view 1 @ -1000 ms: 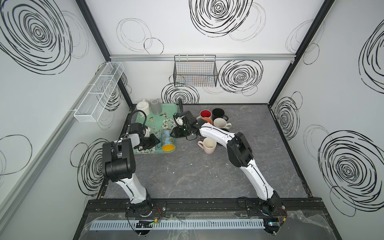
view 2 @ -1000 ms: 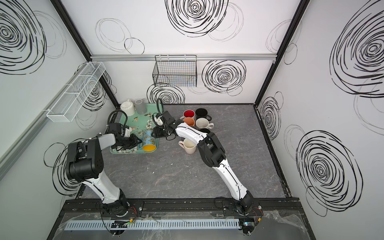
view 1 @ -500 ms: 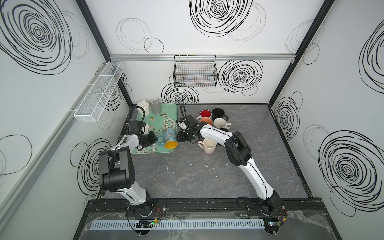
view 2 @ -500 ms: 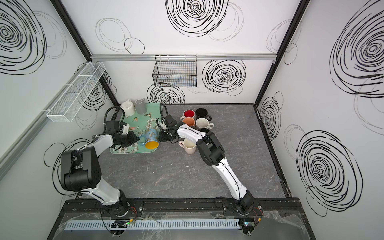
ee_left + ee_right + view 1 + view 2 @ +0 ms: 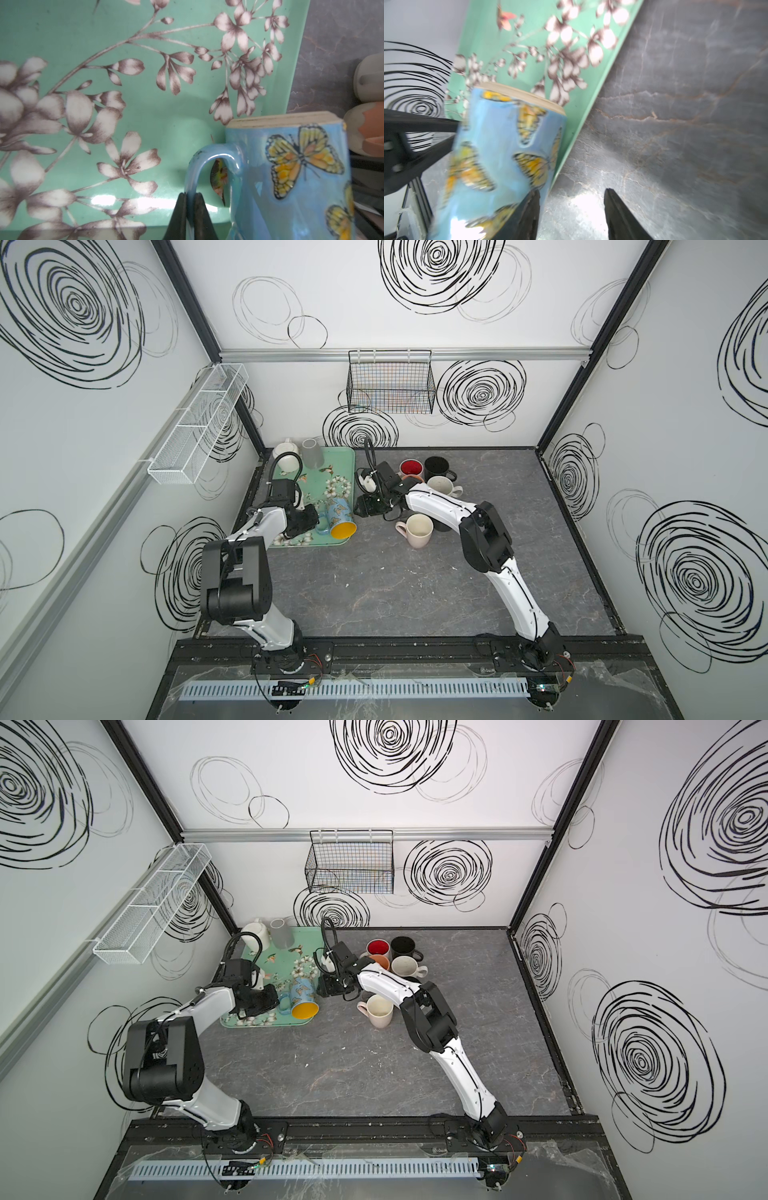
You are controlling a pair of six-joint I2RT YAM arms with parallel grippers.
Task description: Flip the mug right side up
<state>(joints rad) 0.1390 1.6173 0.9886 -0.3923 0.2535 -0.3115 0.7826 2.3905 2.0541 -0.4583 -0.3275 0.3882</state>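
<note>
The mug (image 5: 338, 517) (image 5: 302, 995) is light blue with yellow butterflies and a yellow inside. It lies tilted on its side over the front right corner of the green floral tray (image 5: 332, 464) (image 5: 296, 942), mouth toward the table's front. My left gripper (image 5: 320, 524) (image 5: 191, 199) is shut on the mug's handle (image 5: 207, 153). The mug's unglazed base rim shows in both wrist views. My right gripper (image 5: 360, 512) (image 5: 572, 193) stands open just right of the mug (image 5: 500, 155), over the grey table. One finger is close to the mug's wall, with nothing between the fingers.
Several upright mugs stand right of the tray: red (image 5: 411, 467), black (image 5: 436, 466), speckled white (image 5: 440, 486) and cream (image 5: 417, 529). A grey cup (image 5: 311, 452) and a white teapot (image 5: 286, 452) stand at the tray's back. A wire basket (image 5: 390, 385) hangs on the back wall.
My left gripper has shut on the mug's handle. The right gripper has opened wider and drawn back to the right of the mug. The mug has shifted slightly on the tray.
</note>
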